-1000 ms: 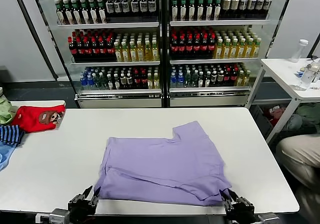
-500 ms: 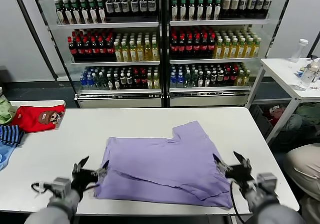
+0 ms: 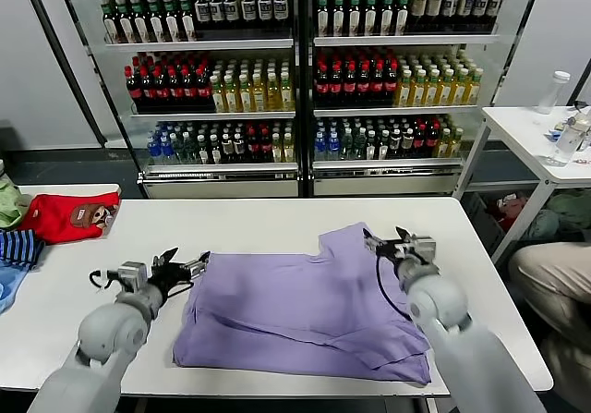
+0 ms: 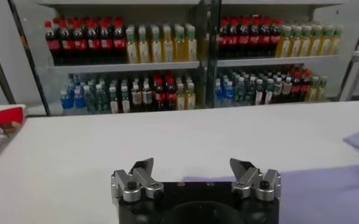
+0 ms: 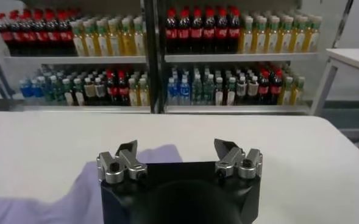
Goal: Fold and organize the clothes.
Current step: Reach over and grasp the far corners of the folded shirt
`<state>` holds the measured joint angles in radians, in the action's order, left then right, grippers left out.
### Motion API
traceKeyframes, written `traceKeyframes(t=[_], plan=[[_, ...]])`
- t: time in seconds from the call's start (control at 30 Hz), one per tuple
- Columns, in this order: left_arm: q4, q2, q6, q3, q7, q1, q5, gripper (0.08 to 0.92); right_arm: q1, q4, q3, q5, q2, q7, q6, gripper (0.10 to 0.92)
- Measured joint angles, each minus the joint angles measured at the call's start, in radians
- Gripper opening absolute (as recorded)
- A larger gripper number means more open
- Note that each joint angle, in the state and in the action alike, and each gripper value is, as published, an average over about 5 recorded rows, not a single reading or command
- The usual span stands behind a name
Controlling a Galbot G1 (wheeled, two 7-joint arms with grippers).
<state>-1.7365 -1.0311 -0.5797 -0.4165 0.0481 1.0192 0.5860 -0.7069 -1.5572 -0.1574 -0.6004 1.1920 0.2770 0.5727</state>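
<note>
The lavender T-shirt (image 3: 305,311) lies partly folded on the white table (image 3: 240,224), plain side up, its print hidden. My left gripper (image 3: 185,265) is open and empty, just above the shirt's far left corner. My right gripper (image 3: 388,241) is open and empty over the shirt's far right sleeve. In the left wrist view the open gripper (image 4: 193,169) hovers above the table with purple cloth (image 4: 325,189) beside it. In the right wrist view the open gripper (image 5: 178,152) is above a purple corner of the shirt (image 5: 75,195).
A red bear-print garment (image 3: 69,217), a navy-striped one (image 3: 18,247) and a green one (image 3: 9,202) lie at the table's left end. Drink coolers (image 3: 295,80) stand behind. A small white table (image 3: 545,131) with bottles stands at the right, and a seated person's knee (image 3: 554,284).
Both arms have reached forward from the near table edge to the shirt's far corners. The shirt's near layer lies flatter now.
</note>
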Motion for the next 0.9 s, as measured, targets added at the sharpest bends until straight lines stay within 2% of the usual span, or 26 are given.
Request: traceKeyframes(t=[0.33, 0.73, 0.9], plan=[[0.163, -0.015, -0.001, 0.049, -0.047, -0.093, -0.034, 0.823, 0.122, 0.242, 0.047, 0.05, 0.087, -0.025, -0.011, 0.823], [0.234, -0.02, -0.001, 0.068, -0.078, -0.134, -0.064, 0.814, 0.167, 0.359, 0.059, 0.058, 0.126, -0.038, -0.03, 0.81], [0.246, -0.021, 0.001, 0.073, -0.084, -0.137, -0.083, 0.698, 0.169, 0.373, 0.058, 0.05, 0.134, -0.036, -0.037, 0.705]])
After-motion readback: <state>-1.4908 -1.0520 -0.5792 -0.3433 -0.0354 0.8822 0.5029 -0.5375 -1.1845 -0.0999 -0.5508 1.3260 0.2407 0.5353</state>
